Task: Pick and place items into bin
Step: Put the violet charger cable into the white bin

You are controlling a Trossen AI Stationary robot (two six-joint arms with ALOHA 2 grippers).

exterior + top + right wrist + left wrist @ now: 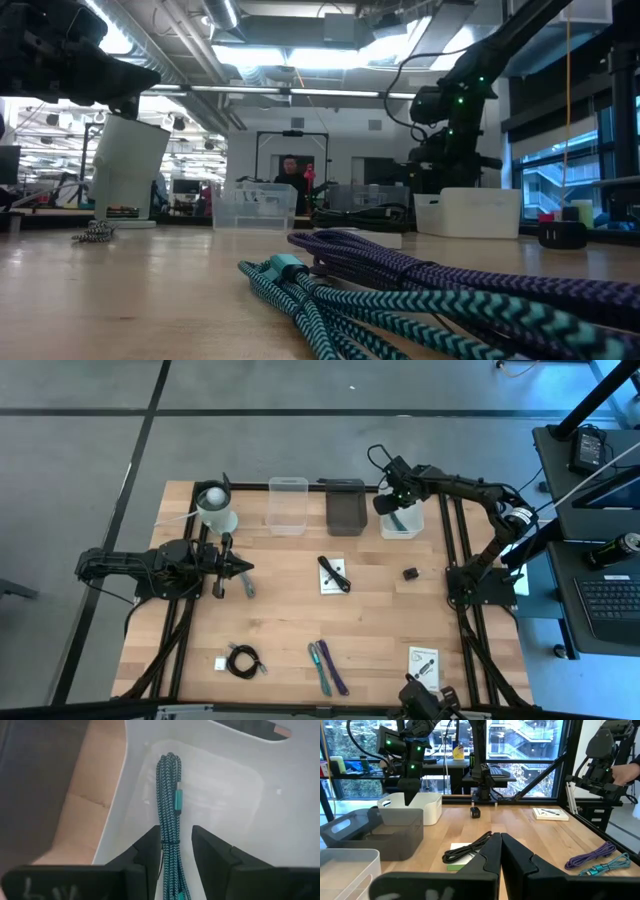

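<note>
Right wrist view: right tool (175, 842), fingers parted around a teal braided cable (169, 795), hangs inside the white bin (280, 820) at the table's far edge, releasing; withdrawal upward likely follows.

Wooden table (290, 610) carried three bins along its far edge (345, 507), a white lamp (216, 508), two carded cables (333, 575), loose braided cables (327, 666) and a black coil (245, 660)

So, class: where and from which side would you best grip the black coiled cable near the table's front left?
Probably from straight above, pinching across one side of the coiled cable. It lies flat as a loose loop, apart from the tiny white block, so fingers can straddle the bundled strands.
</note>
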